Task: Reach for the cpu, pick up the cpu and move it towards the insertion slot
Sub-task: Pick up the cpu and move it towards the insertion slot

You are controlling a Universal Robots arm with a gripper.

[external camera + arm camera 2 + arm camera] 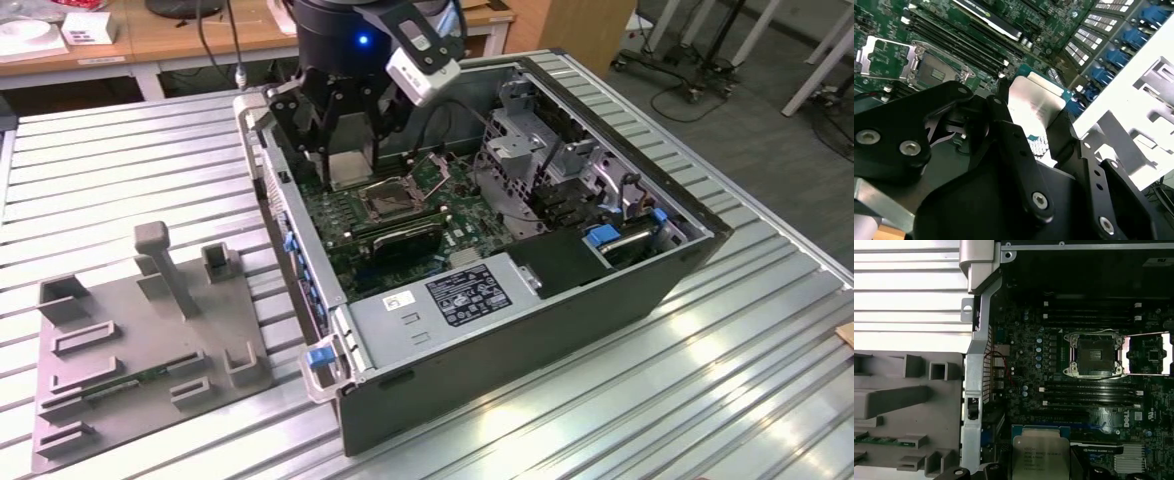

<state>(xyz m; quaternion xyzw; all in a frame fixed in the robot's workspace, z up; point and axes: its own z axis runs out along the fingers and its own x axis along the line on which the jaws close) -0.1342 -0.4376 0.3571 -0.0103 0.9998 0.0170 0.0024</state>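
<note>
Black claw (350,165) gripping the silvery cpu (350,168) above an open computer case (534,330).
Its fingers (1019,150) clamp the cpu's edges, holding it over the green motherboard (1054,365), near the insertion slot (394,200), which lies uncovered, its 1 metal frame open.

An open computer case (561,300) lies beside a grey fixture tray (147,350) on a slatted metal table (747,400).

A matt silvery metal top is shown by the small square cpu (1040,457); the ribbed grey metal counter (120,160) is lightly glossed.
</note>
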